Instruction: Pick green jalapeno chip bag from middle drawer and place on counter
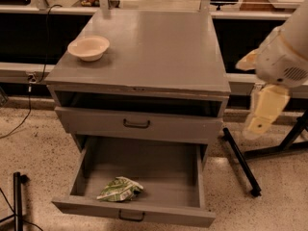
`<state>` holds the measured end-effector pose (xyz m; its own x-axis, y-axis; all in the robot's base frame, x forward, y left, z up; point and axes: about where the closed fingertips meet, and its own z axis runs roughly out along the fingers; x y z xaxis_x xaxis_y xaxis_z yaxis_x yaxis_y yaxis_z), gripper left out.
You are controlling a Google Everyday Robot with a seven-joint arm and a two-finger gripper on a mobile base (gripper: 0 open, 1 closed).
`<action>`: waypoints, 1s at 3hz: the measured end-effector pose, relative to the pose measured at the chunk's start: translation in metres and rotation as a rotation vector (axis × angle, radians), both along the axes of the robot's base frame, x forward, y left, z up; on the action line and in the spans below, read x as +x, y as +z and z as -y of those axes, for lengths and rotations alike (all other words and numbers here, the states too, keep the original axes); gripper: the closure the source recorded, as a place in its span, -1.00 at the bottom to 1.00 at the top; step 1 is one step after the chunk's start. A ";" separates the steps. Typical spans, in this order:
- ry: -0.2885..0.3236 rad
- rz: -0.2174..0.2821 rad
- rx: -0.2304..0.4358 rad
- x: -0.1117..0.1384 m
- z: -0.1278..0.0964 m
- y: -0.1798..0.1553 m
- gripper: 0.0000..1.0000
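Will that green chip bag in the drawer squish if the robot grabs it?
Probably: the green jalapeno chip bag looks crumpled and flattened, so it is likely floppy and light. On the smooth floor of the middle drawer, it may slide if nudged. The gripper hangs well to the right, apart from the bag.
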<state>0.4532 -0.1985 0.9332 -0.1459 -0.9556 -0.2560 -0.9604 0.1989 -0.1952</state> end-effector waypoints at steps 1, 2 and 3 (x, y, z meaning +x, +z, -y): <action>0.182 -0.001 0.200 -0.002 -0.058 -0.050 -1.00; 0.264 0.015 0.269 -0.012 -0.095 -0.065 -1.00; 0.266 0.015 0.269 -0.012 -0.095 -0.065 -1.00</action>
<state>0.4417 -0.1031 0.8679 0.1037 -0.8580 -0.5031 -0.9828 -0.0108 -0.1842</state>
